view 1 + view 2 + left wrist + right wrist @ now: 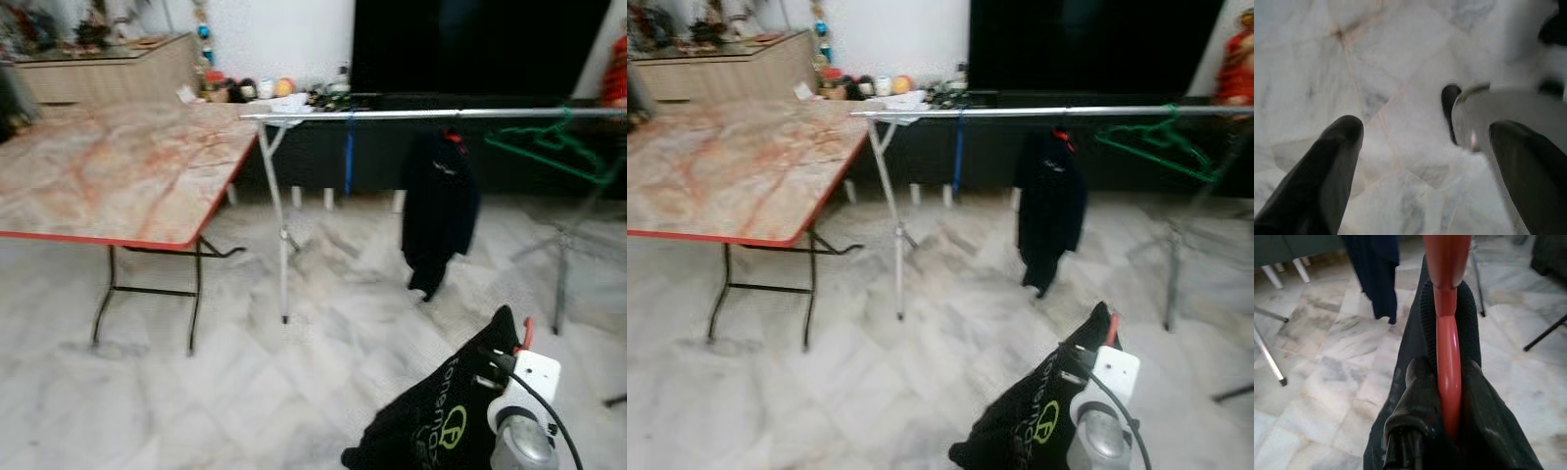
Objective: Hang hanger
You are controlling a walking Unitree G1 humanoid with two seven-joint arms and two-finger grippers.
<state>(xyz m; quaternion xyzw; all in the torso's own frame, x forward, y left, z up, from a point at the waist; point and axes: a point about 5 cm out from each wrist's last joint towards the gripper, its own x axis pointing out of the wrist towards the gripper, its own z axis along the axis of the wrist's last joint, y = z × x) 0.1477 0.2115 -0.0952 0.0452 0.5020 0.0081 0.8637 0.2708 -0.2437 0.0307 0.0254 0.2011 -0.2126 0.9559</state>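
Clamping a red hanger [1448, 377] between its two black fingers, the right end effector [1442, 382] sat lowest and nearest in the head views, at the robot's right. A black garment with yellow-green print [441, 416] was draped over that hanger and around the end effector. The head views showed the print and a sliver of red by the white wrist housing [524, 377], while the right wrist view showed the hanger's red neck running up between the fingers.

The left end effector [1425, 161] hung over the marble floor [196, 392] with its two fingers spread well apart and nothing between them; a shiny curved metal part [1503, 115] lay beside one finger in that wrist view.

Farther off, one folding table [108, 171] with a marble-patterned top and red edge stood at the left. Just right of it one silver clothes rail [431, 115] ran across on thin legs. Three things hung from the rail: one blue hanger [348, 152], one dark garment [438, 211] on a red hook, and one empty green hanger [549, 147].

Behind the rail stood a long dark cabinet [323, 147], and at the far left a wooden sideboard [108, 69] carrying small objects too blurred to count.
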